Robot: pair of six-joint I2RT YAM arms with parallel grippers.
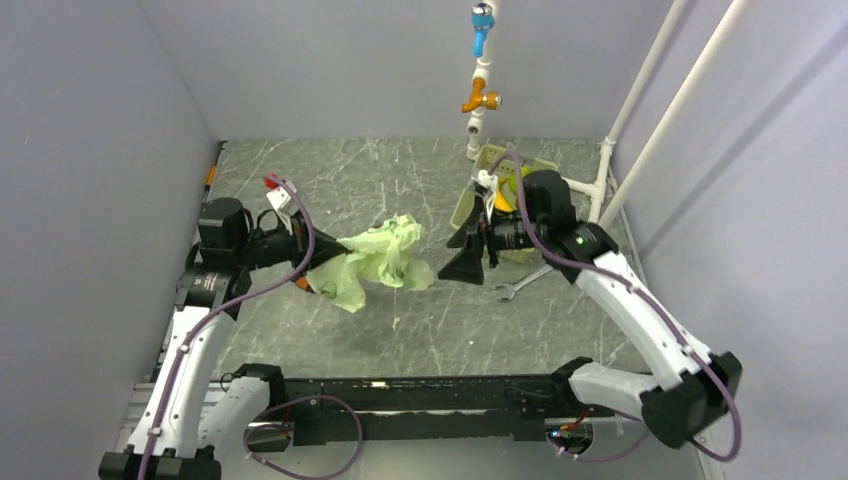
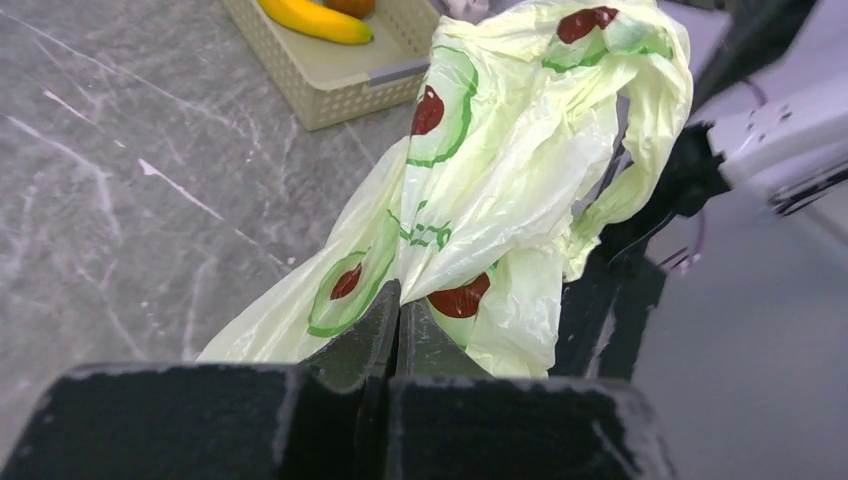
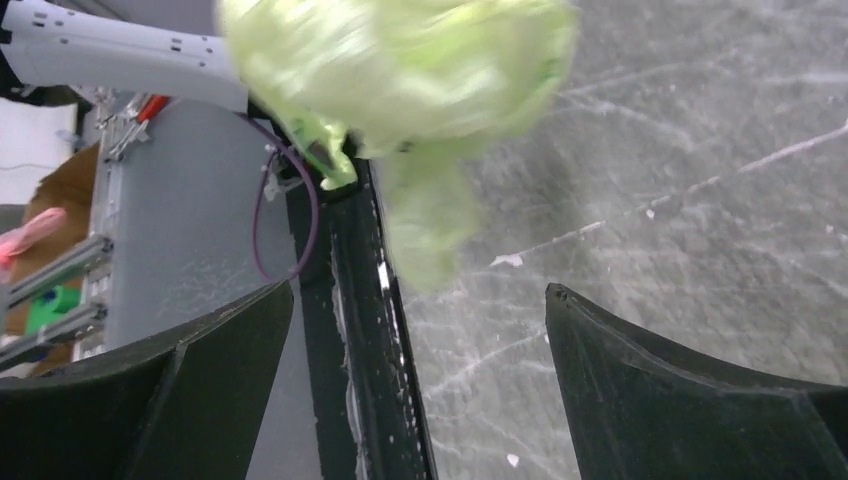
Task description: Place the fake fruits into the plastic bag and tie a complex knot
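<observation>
1. Pinched shut on a fold of the plastic bag point(image 2: 500, 180) with the left gripper point(image 2: 398, 300), crinkled film held up between the two arms.
2. Spread wide at the right gripper point(image 3: 420, 288), gripping nothing, just beside the bag's far end.
3. Over in the tray point(image 2: 340, 95): fake fruits point(image 2: 315, 20), a yellow banana showing, outside the bag.
4. On the table point(image 1: 300, 180) near the right gripper: steel wrench point(image 1: 520, 282).

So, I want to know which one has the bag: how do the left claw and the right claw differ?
The left claw is shut, while the right claw stands wide open. The left claw pinches the plastic bag between its fingers; the right claw holds nothing, the bag lying ahead of its fingers, not between them. Both have black fingers and point toward the bag.
</observation>
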